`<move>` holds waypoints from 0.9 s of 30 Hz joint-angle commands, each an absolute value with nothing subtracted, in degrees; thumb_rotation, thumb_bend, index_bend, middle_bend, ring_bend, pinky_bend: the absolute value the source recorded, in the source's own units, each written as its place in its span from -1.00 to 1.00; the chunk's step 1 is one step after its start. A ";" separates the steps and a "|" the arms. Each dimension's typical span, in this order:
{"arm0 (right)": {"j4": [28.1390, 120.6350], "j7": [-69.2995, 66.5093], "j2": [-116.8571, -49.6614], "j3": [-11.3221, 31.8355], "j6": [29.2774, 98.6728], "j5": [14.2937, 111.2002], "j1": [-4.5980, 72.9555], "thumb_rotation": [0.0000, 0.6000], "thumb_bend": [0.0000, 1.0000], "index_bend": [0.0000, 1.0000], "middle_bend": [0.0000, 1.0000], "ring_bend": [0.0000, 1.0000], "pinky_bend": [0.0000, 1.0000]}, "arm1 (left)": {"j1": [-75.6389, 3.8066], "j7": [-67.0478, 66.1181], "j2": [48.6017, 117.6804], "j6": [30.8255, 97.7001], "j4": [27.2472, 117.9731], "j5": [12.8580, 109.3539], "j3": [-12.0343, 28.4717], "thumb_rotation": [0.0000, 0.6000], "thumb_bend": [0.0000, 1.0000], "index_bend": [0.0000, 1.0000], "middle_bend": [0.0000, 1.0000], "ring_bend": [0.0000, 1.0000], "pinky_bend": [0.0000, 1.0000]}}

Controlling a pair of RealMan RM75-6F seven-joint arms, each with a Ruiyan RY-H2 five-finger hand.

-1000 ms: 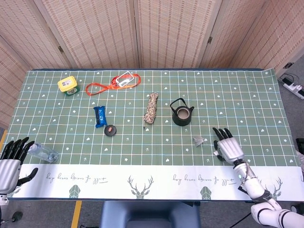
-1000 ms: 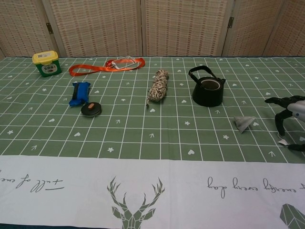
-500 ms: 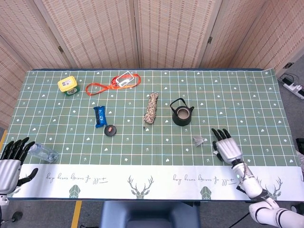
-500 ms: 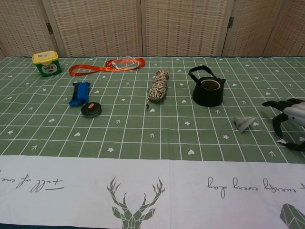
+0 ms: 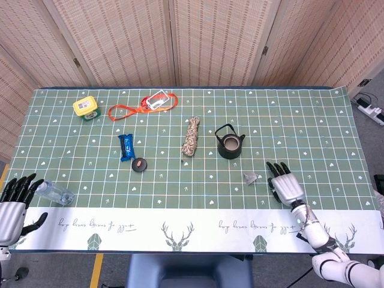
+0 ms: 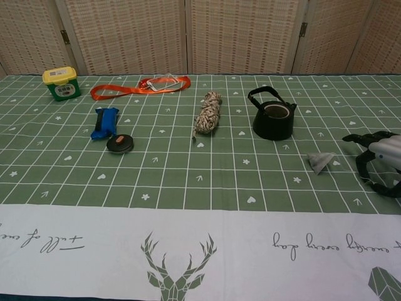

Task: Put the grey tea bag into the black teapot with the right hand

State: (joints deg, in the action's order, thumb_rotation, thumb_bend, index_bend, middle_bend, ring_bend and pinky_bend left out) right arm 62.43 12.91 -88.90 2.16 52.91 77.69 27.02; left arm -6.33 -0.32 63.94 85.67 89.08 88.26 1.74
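Now edging left toward grey tea bag (image 5: 251, 177), right hand (image 5: 285, 186) empty with fingers spread, near but not touching the bag, which lies on the cloth just short of black teapot (image 5: 230, 144); grasp not yet begun.

- A small grey pyramid-shaped tea bag (image 6: 321, 162) lies on the green grid-patterned tablecloth (image 6: 188, 169), near the right edge.
- The robot's right hand (image 6: 379, 160) hovers just beside it, fingers spread and curved, holding nothing.
- A black round teapot (image 6: 273, 116) with an arched handle stands open behind the bag.
- A coiled beige rope (image 6: 208, 113) lies left of the pot.
- Further left lie a blue packet (image 6: 104, 121) and a dark round disc (image 6: 119, 143).
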 commanded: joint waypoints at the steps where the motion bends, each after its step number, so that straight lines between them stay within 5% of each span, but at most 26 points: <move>1: 62.40 12.26 -88.99 2.11 52.98 77.85 27.05 1.00 -0.26 0.26 -1.00 -1.00 -1.00 | -6.32 -0.17 63.96 85.76 88.99 88.40 1.72 1.00 -0.46 -0.79 -1.00 -0.93 -0.92; 27: 63.11 10.30 -88.14 2.25 56.02 79.18 26.74 1.00 -0.17 0.41 -1.00 -0.94 -1.00 | -6.30 0.56 64.17 86.36 88.35 89.33 1.55 1.00 -0.46 -0.81 -1.00 -0.93 -0.92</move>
